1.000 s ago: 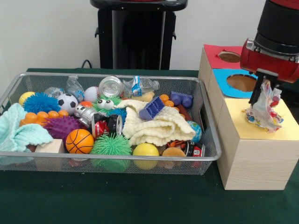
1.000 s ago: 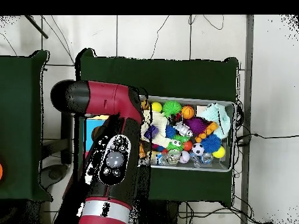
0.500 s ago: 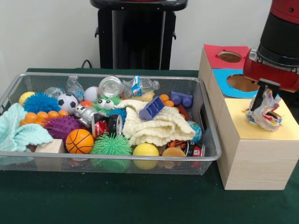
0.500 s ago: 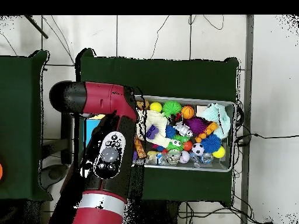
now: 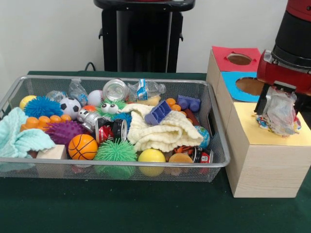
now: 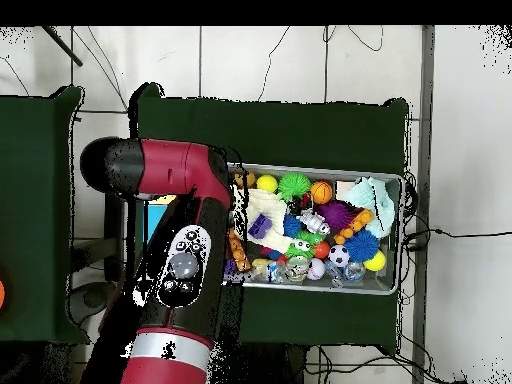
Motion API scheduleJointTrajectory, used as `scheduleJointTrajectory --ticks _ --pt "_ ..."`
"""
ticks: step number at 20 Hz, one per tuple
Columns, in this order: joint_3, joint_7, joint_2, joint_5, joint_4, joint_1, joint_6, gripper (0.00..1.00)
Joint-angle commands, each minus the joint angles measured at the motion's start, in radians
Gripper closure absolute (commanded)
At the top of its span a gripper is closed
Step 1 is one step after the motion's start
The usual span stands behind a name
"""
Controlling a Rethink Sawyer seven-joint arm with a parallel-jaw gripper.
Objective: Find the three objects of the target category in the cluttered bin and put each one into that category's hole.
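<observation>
The gripper (image 5: pixel 278 95) hung over the yellow-topped box (image 5: pixel 262 160) at the right of the bench (image 5: pixel 121 208), its fingers open around a bunched spotted plastic bag (image 5: pixel 280 112) that draped onto the yellow top and hid its hole. One finger was plainly visible beside the bag. From overhead the arm (image 6: pixel 178 270) covered most of the boxes, leaving the wire bin (image 6: pixel 392 285) visible to its right.

We see a crumpled spotted white plastic bag (image 5: pixel 281 112) hanging over the yellow-topped box (image 5: pixel 265 155), hiding its hole. The wire mesh bin (image 5: pixel 112 167) sits beside it, full of toys.
</observation>
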Motion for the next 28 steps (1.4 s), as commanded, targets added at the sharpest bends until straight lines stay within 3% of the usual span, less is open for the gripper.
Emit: scheduleJointTrajectory --ticks 1,8,12,15,28 --pt "0.038 0.244 0.015 0.029 -0.002 -0.024 0.063 0.0" --pt "0.044 0.235 0.0 0.044 -0.034 -0.04 0.087 0.0" --pt "0.016 0.245 -0.072 0.046 -0.079 -0.028 0.225 0.0" --pt "0.006 0.234 -0.098 0.041 -0.092 -0.027 0.272 0.0" --pt "0.024 0.224 -0.077 0.03 -0.084 -0.028 0.192 0.0"
